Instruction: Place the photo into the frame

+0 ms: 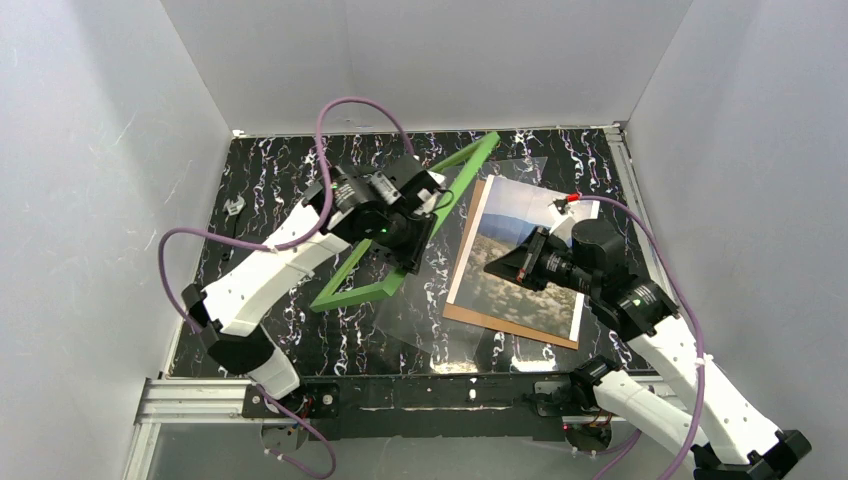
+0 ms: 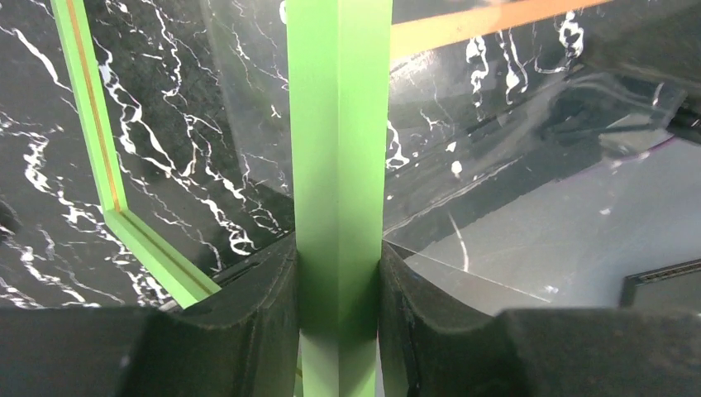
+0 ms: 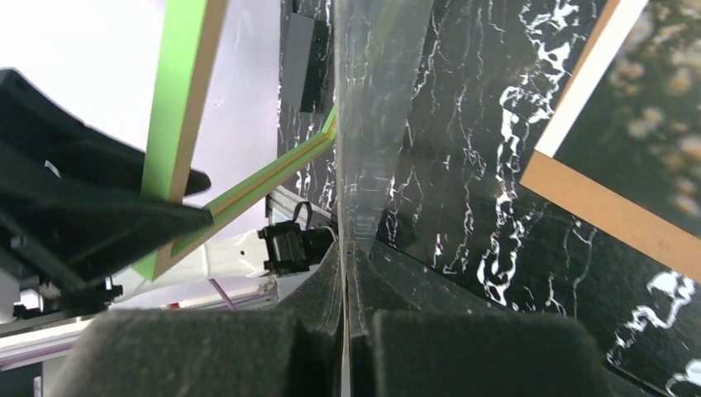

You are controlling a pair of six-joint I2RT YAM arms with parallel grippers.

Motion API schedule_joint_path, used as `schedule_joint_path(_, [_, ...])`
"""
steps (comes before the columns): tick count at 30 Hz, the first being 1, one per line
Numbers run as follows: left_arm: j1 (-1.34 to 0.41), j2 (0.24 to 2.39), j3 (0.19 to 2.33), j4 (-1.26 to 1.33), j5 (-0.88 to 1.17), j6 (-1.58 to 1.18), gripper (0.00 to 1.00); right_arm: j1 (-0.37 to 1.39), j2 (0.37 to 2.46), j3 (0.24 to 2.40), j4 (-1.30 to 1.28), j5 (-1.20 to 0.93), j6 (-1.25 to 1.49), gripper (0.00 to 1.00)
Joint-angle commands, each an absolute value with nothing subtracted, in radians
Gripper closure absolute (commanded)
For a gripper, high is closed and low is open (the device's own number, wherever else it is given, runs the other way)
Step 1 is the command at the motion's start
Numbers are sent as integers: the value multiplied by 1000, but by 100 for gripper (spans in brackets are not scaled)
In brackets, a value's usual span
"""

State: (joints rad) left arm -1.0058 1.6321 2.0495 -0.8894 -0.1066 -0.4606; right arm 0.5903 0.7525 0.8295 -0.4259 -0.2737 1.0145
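The bright green frame (image 1: 455, 180) is held tilted up on edge over the middle of the black marbled table. My left gripper (image 1: 403, 243) is shut on one of its long bars; in the left wrist view that bar (image 2: 339, 124) fills the gap between the black pads (image 2: 264, 322). The photo (image 1: 503, 297), sky at the far end and speckled field nearer, lies face up on a brown backing board (image 1: 510, 328) at the right. My right gripper (image 1: 493, 266) hovers over the photo's left part, shut on the edge of a clear sheet (image 3: 372, 99). The right wrist view also shows the photo (image 3: 661, 91) and the frame (image 3: 186, 83).
The clear sheet (image 1: 430, 310) spreads between the frame and the board, faint against the table (image 1: 280, 180). White walls close in the left, back and right sides. A metal rail (image 1: 200, 400) runs along the near edge. Purple cables loop over both arms.
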Motion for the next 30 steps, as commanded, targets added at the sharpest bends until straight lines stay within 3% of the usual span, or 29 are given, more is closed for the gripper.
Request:
schedule_joint_path(1, [-903,1491,1930,-884,15,-555,100,591,692,913,-593,-221,969,99])
schedule_joint_path(15, [-614,1218,1486,-375,369,-900,100,592,611,1079,-823,-112,946,99])
schedule_joint_path(30, [-601,1337,1585,-210,518,-1012,100,590,588,1188,-965,18,935,99])
